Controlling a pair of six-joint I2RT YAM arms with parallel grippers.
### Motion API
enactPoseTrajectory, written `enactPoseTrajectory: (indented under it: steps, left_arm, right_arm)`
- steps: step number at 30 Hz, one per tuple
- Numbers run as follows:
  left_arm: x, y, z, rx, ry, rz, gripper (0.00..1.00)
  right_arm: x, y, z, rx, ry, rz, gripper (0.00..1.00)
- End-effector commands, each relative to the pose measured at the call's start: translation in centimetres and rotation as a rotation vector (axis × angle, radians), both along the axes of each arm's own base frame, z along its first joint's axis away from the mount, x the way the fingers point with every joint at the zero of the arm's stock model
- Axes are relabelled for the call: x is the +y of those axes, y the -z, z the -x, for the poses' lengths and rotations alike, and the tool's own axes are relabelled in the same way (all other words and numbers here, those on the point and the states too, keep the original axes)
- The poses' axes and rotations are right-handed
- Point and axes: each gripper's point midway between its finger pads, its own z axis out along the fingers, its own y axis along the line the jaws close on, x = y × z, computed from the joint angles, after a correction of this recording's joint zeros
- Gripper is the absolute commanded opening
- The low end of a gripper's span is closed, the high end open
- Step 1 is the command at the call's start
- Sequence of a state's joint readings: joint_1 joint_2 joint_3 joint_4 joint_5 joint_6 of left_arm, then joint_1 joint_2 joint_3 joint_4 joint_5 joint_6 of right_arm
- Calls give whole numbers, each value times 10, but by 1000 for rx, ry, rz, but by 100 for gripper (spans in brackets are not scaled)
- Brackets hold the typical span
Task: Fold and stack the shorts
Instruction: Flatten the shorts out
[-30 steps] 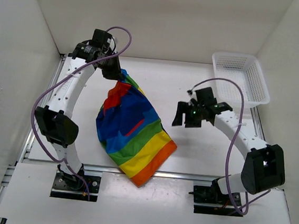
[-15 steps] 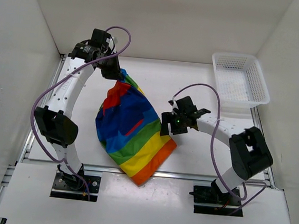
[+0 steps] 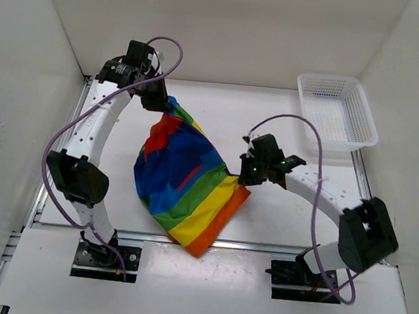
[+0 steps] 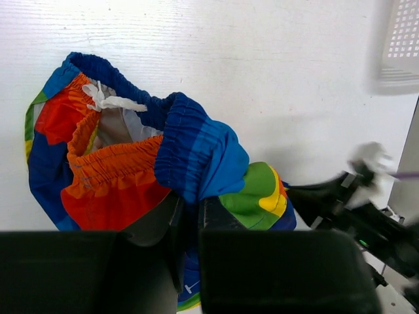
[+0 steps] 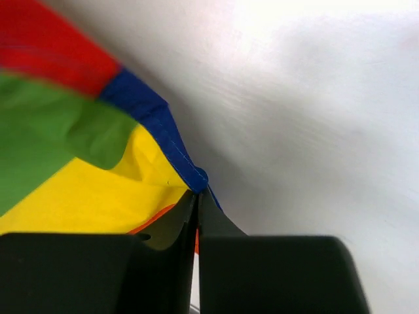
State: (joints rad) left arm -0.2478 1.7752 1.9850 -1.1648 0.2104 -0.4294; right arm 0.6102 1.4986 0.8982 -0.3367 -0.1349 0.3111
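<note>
The rainbow-striped shorts (image 3: 185, 181) lie bunched in the middle of the table, their orange hem hanging toward the near edge. My left gripper (image 3: 166, 105) is shut on the blue elastic waistband (image 4: 190, 154) at the far end and holds it high above the table. My right gripper (image 3: 243, 176) is shut on the right corner of the hem, where the dark blue edge (image 5: 171, 145) meets the yellow stripe (image 5: 78, 199). In the right wrist view the fingers (image 5: 213, 219) pinch that corner tight.
A white mesh basket (image 3: 336, 110) stands at the back right of the table. White walls close in the left, right and far sides. The metal rail and arm bases run along the near edge.
My right arm has moved a short way down to the shorts' right corner and its gripper has shut on the hem. The left arm has held still.
</note>
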Motion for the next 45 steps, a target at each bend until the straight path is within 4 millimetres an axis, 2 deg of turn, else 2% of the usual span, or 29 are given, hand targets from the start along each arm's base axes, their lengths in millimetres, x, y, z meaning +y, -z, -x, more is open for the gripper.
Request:
enactPoseTrajectory:
  steps: [1,2,3,4,6,7,9,10,11,13,14,15,17,18,19,20,21,22,25,28,31,36,37,38,41,42,44,45]
  left_arm:
    - [1,-41,6,-125,14,29,10]
    - [2,-45,8,-134,14,31,10]
    - [3,-44,7,-135,8,25,10]
    - [3,-44,7,-135,7,25,10]
    - [3,-56,8,-162,1,37,10]
    - [3,-66,6,-190,1,44,10]
    - [3,-78,8,-211,1,50,10]
    - [4,-92,11,-237,1,56,10]
    - [5,-106,15,-270,-7,72,10]
    - [7,-126,25,-315,-7,84,10]
    - [10,-146,39,-358,-13,102,10]
    - [12,-152,47,-368,-13,104,10]
    - [15,-173,62,-419,-26,135,10]
    - [19,-190,79,-464,-31,155,10]
    - [21,-198,88,-489,-31,162,10]
    - [20,-204,97,-493,-33,192,10]
    - [23,-216,115,-527,-29,215,10]
    - [25,-223,125,-548,-33,229,10]
    - [29,-252,157,-638,-24,282,10]
    - [29,-277,186,-702,4,339,10]
    - [28,-292,204,-739,32,372,10]
    - [24,-293,210,-718,41,404,10]
    - [22,-290,203,-698,33,412,10]
    - [20,-288,200,-685,36,421,10]
    - [9,-265,169,-588,28,428,10]
    - [8,-260,159,-576,16,419,10]
    - [5,-239,127,-503,-26,395,10]
    - [8,-233,112,-489,-48,386,10]
  right_arm:
    - [-12,-70,-27,-200,80,9,0]
    - [-16,-80,-30,-225,100,21,0]
    - [-21,-101,-33,-259,124,29,0]
    - [-33,-112,-41,-305,175,71,0]
    - [-47,-138,-52,-370,235,111,0]
    - [-54,-168,-61,-421,268,115,0]
    - [-70,-208,-72,-513,324,140,0]
    - [-77,-228,-69,-545,338,144,0]
    - [-80,-267,-71,-616,360,103,0]
    - [-92,-303,-61,-685,382,80,0]
    - [-103,-326,-51,-738,405,58,0]
    - [-109,-348,-44,-779,426,26,0]
    - [-125,-374,-24,-831,445,-6,0]
    - [-130,-384,-17,-852,446,-17,0]
    - [-139,-403,-7,-891,467,-48,0]
    - [-149,-414,7,-915,484,-65,0]
    - [-155,-424,14,-940,494,-91,0]
    - [-167,-441,29,-985,514,-118,0]
    - [-186,-466,50,-1050,553,-161,0]
    - [-194,-487,62,-1095,571,-210,0]
    - [-199,-504,73,-1135,572,-247,0]
    - [-198,-524,66,-1173,585,-257,0]
    - [-195,-520,55,-1163,593,-215,0]
    - [-195,-524,51,-1172,601,-209,0]
    - [-185,-524,24,-1182,601,-137,0]
    - [-175,-518,4,-1167,593,-91,0]
    - [-170,-518,-22,-1192,600,-6,0]
    - [-158,-504,-53,-1167,589,68,0]
